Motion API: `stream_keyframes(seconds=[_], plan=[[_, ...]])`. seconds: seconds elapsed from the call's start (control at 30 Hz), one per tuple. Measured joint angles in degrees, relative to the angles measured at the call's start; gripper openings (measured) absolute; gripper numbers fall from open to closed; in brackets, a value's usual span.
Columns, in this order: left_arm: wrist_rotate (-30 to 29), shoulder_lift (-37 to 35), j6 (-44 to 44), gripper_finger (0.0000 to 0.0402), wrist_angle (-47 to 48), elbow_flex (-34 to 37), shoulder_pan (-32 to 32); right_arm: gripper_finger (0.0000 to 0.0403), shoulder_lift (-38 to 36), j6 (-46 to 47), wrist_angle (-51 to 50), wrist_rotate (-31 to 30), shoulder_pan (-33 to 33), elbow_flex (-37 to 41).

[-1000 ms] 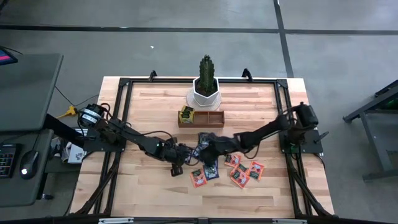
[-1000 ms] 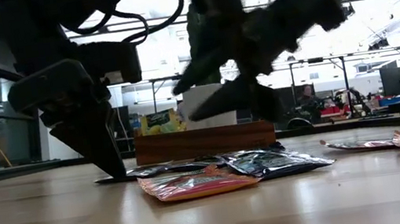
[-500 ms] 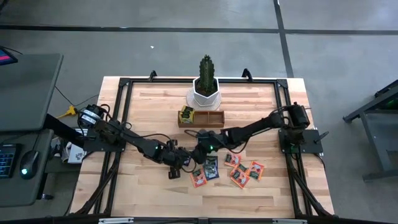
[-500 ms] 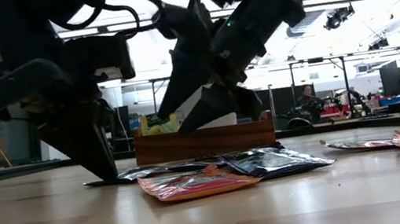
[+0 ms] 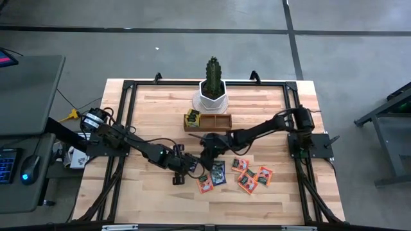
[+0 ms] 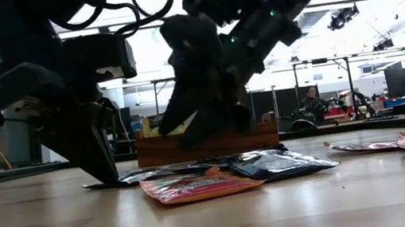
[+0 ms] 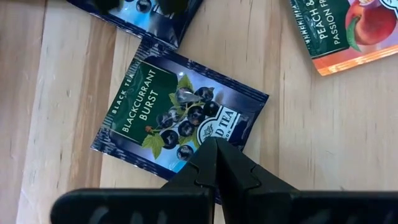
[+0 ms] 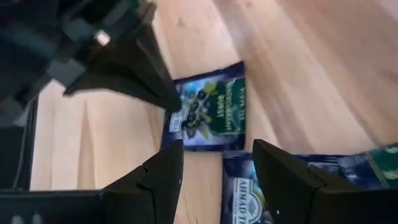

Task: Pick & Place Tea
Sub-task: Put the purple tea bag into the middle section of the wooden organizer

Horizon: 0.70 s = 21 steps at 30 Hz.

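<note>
At table centre, the left gripper [image 7: 214, 146] presses its closed tips down on the edge of a blackcurrant sachet [image 7: 177, 112] lying flat on the wooden table [image 5: 160, 192]. Just beside it, the right gripper [image 8: 217, 162] hovers with jaws spread apart above a second dark sachet [image 8: 249, 186]. Orange-red sachets [image 5: 253, 176] lie scattered nearby, in front of the wooden tray [image 5: 209, 122].
</note>
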<state>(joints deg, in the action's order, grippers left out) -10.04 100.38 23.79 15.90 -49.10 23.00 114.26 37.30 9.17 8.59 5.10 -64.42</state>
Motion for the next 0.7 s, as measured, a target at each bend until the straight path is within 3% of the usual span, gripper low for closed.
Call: stream_keyframes(seconds=[0.7], plan=[[-0.36, 0.00, -1.07, 0.0000, -0.70, 0.09, 0.00, 0.0189, 4.43, -7.89, 2.52, -3.13, 0.67, -0.13]])
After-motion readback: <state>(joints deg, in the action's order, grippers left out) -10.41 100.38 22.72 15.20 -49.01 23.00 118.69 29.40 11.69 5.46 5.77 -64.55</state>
